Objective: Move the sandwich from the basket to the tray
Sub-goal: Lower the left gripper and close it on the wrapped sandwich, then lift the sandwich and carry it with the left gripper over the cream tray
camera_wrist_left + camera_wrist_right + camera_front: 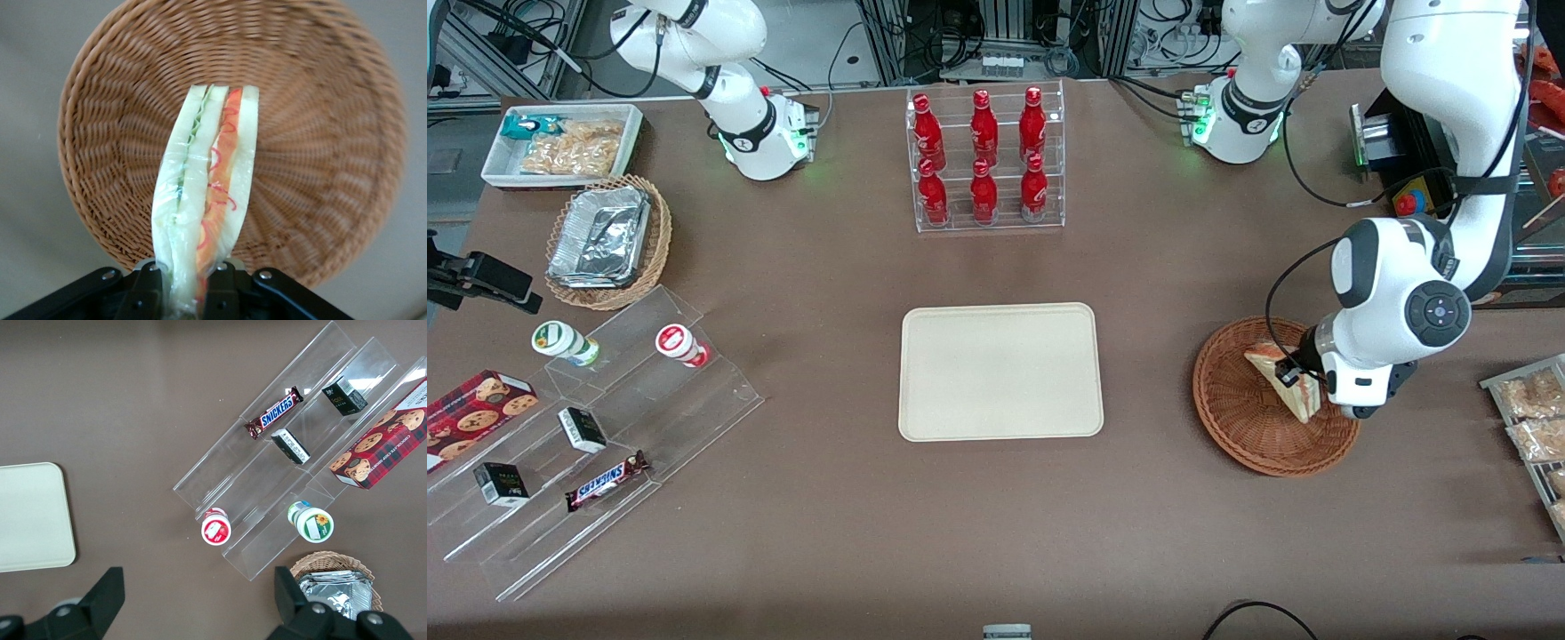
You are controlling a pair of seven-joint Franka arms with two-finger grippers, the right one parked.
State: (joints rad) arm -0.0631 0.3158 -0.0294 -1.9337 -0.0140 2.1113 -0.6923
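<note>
1. Over the basket [1263,425] we go, toward the working arm's end of the table, and the gripper [1294,378] hangs right above its reddish-brown weave.
2. Fingers [148,293] clamped on the sandwich [207,200]: the wrist view has the two black pads pressing the wedge's outer bread faces, one on each side, at the end nearest the camera.
3. From that grip the sandwich reaches straight out from the fingertips, filling edge facing the lens, green layer along one slice and red-orange layer along the next.
4. Is it clear of the wicker? From the front it overlaps the bowl's inside; whether its free end touches the weave I cannot tell.
5. The basket's round rim rings the sandwich in the wrist view, its floor directly past the fingertips.
6. Sideways from the fingers, toward the middle of the table and well apart from the basket, lies the tray [1000,372], cream-beige, flat, nothing on it.
7. Farther from the front camera than the tray stands a clear rack of red bottles [984,160].
8. At the parked arm's end: a clear stepped display [605,436] with a Snickers bar [607,480], and a tan basket of foil trays [605,240].
</note>
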